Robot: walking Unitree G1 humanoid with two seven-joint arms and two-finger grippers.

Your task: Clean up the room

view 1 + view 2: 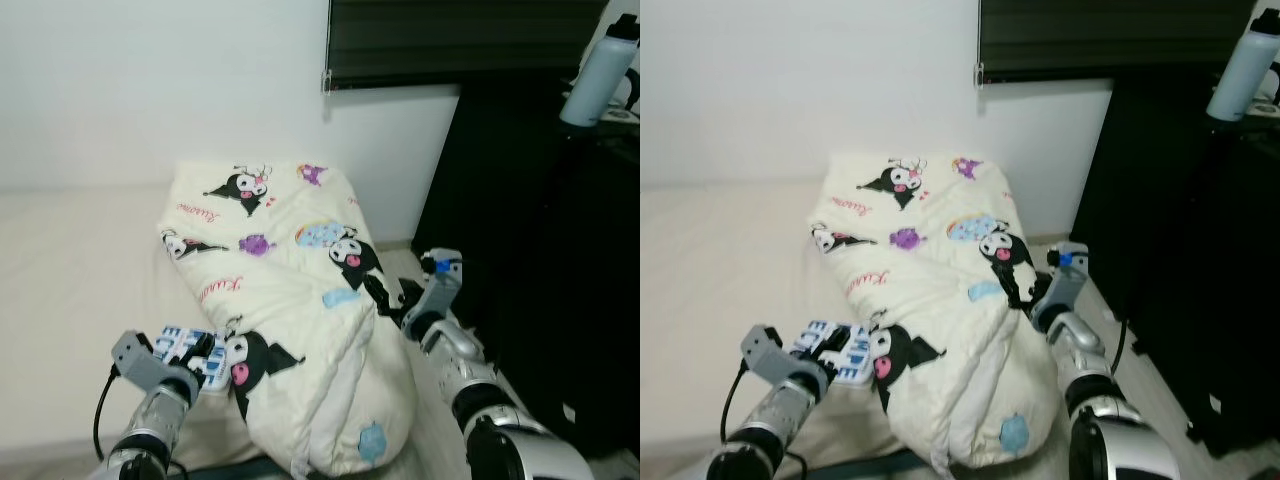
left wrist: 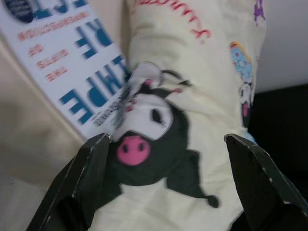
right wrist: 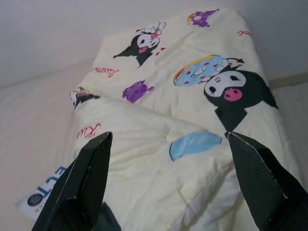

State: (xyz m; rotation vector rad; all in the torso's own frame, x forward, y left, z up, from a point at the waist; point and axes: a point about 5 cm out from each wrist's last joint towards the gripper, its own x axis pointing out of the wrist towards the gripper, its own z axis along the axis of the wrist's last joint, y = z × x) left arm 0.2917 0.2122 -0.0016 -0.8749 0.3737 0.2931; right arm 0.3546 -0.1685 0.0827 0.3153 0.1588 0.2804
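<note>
- Cream-coloured bed surface (image 1: 70,260) spreads across the left side of the scene, running back to a plain white wall (image 1: 150,80).
- At the lower left, the left gripper (image 1: 200,357) reaches in from its silver arm, its two black fingers spread wide; in the left wrist view they stand apart on either side of the quilt's printed black cartoon face.
- Just beside that gripper lies a white book with blue block lettering (image 1: 185,348), flat on the bed and partly tucked under the quilt's edge.
- In the middle sits the folded pale-yellow quilt printed with black, purple and blue cartoon characters (image 1: 290,300), bundled in a thick roll that runs from the wall toward the robot along the bed's right edge.
- On the quilt's right side, the right gripper (image 1: 395,297) hovers above the fabric, its fingers spread apart as the right wrist view shows.
- To the right stands a tall black cabinet (image 1: 540,250), with a light blue bottle with a black cap (image 1: 602,65) on top of it.
- Above, a dark roller blind (image 1: 460,40) covers the window.
</note>
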